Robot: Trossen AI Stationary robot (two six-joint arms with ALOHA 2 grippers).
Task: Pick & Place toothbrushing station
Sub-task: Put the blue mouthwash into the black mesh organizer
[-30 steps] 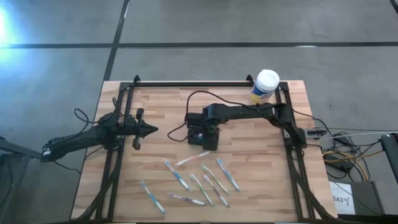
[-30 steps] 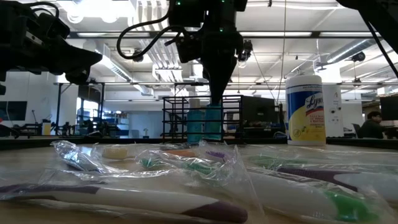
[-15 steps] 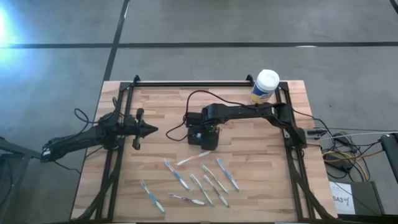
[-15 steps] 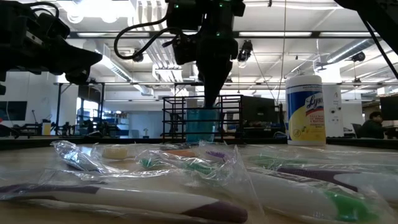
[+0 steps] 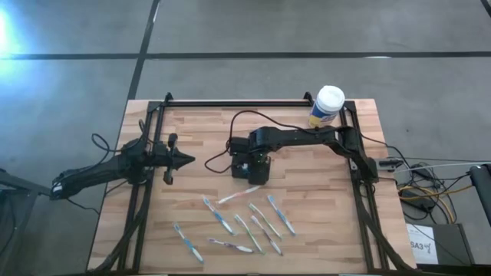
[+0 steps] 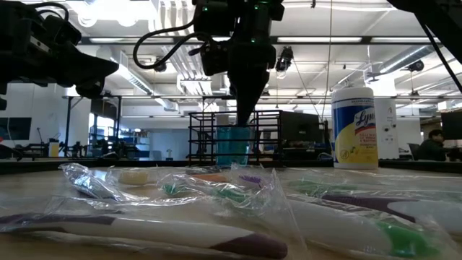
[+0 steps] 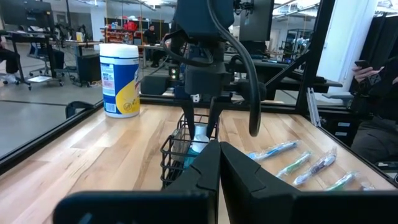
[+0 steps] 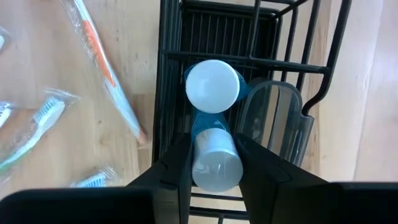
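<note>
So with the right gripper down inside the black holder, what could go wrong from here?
1. The right gripper is shut on a blue tube beside a second tube in the holder; lifting or releasing could knock that neighbour over.
2. The fingers sit close to the holder's wires, so they might snag and drag it.
3. A wrapped toothbrush lies just beside the holder; a shift could push it.

Overhead looks straight down, low camera level across the table; both wrist cameras share the holder box (image 8: 217,37).

A white-lidded wipes canister (image 5: 327,106) stands at the table's (image 5: 322,230) far edge, with wrapped toothbrushes (image 5: 247,222) scattered nearer.
</note>
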